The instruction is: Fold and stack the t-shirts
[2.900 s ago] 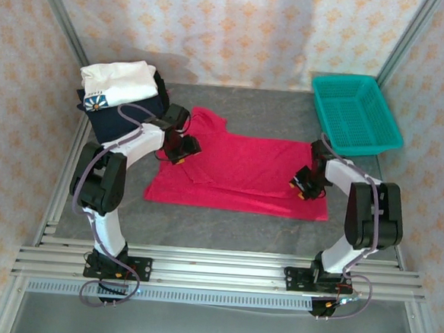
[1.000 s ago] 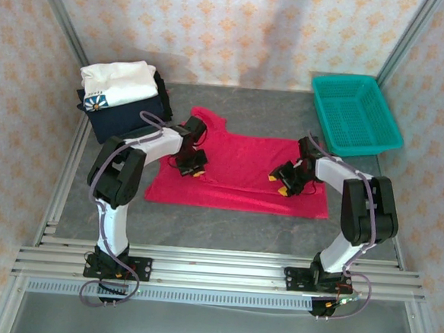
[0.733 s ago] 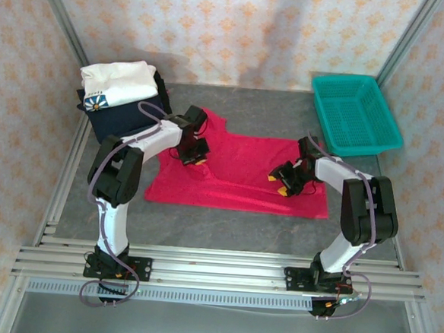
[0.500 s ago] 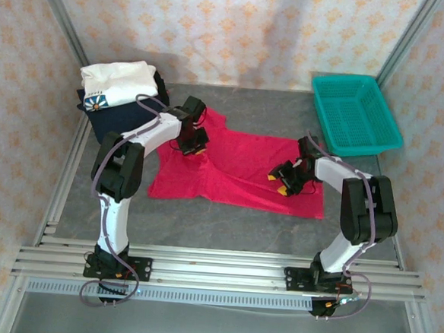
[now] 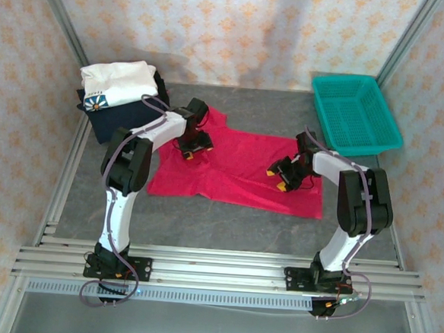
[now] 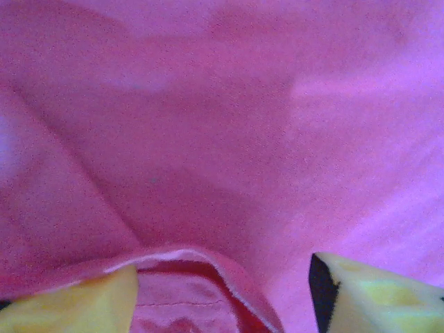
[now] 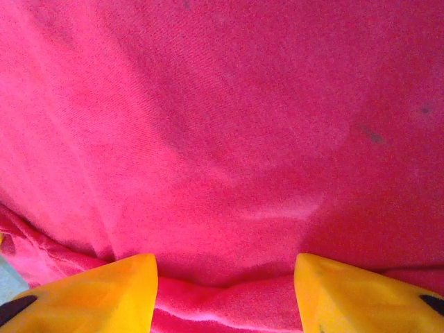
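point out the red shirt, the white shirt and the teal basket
red t-shirt (image 5: pixel 238 171) top external view, flat middle
white t-shirt (image 5: pixel 118 76) top external view, folded top
teal basket (image 5: pixel 355 111) top external view, mesh floor

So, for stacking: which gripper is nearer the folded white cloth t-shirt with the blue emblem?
Left. Left gripper is just right of the white t-shirt; right gripper far across the red t-shirt.

Top camera: fixed above and behind the arm bases (image 5: pixel 116 262), looking down and forward over the whole table (image 5: pixel 226 220). Each wrist camera looks along its own yellow fingertips (image 6: pixel 69 305), very close to the red shirt (image 5: pixel 237 164), which all three views share.
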